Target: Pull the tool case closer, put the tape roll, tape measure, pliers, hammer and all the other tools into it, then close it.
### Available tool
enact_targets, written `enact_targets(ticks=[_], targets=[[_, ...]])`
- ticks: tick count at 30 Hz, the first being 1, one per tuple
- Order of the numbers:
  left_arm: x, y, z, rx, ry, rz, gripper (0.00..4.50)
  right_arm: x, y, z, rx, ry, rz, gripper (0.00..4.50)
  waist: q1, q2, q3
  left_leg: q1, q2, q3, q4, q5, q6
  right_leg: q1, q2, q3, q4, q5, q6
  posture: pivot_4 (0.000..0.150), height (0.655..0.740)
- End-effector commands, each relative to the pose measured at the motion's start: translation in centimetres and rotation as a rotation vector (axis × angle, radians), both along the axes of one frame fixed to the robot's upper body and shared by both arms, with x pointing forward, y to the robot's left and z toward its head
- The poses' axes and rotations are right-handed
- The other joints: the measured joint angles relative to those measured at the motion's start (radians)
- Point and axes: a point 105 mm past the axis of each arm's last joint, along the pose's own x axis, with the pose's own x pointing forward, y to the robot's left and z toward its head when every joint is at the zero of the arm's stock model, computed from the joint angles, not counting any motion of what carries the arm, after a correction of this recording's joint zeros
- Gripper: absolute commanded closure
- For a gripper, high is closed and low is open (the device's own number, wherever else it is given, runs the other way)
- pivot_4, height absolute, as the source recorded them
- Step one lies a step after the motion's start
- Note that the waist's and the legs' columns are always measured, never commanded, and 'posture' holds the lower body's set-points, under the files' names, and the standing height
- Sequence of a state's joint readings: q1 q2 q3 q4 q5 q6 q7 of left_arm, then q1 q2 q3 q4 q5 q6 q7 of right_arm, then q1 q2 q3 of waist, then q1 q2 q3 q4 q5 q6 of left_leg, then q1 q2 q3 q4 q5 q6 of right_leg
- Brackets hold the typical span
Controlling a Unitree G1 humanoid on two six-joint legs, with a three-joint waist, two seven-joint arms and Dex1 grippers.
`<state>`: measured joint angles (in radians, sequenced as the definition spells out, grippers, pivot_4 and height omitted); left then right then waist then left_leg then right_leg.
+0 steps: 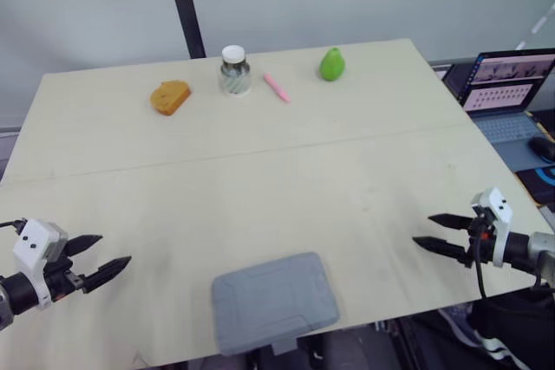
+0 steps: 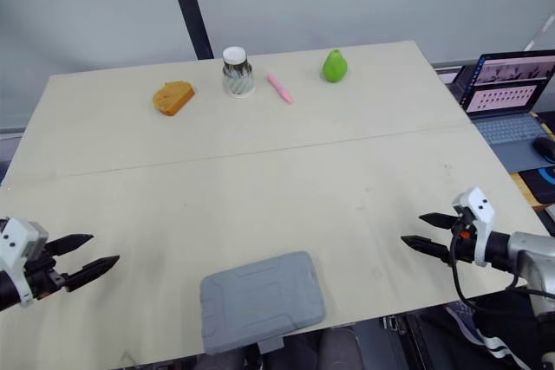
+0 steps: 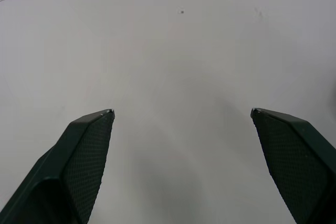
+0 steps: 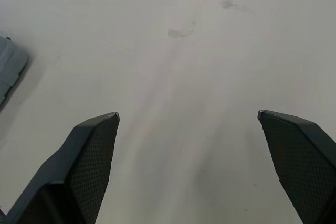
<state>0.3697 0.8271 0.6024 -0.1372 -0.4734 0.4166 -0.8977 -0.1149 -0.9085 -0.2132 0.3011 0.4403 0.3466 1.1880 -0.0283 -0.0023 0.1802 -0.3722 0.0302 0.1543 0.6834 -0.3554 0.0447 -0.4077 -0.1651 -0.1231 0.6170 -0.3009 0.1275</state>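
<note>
Closest to you, the grey tool case (image 1: 274, 301) lies shut at the surface's (image 1: 260, 171) near edge, between your left gripper (image 1: 115, 249) and right gripper (image 1: 421, 229), both with fingers spread and empty; it looks stiff, smooth and probably slippery, so hold its side edges.

The left gripper (image 1: 115, 249) is held at a slant, its two black fingers spread wide, tips pointing inward. The right gripper (image 1: 421, 229) mirrors it, fingers equally parted, tips pointing toward the left one.
</note>
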Motion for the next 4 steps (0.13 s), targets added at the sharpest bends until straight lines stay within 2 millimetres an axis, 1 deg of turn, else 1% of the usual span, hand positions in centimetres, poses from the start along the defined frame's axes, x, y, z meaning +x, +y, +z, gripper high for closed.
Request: enact_targets(ticks=[1,4], targets=[[0.08,0.58,0.64,0.023,-0.026,0.007,0.04,0.39,-0.54,1.06,-0.010,-0.057,0.005,0.00,0.000,0.000,0.000,0.000,0.000,0.000,0.000,0.000,0.000,0.000,0.000,0.000,0.000,0.000,0.000,0.150,0.7400],[0.15,0.57,0.60,0.024,-0.022,0.004,0.04,0.70,-0.39,0.88,-0.007,-0.068,0.003,0.00,0.000,0.000,0.000,0.001,0.000,0.000,0.000,0.000,0.000,0.000,0.000,0.000,0.001,0.000,0.000,0.150,0.7400]])
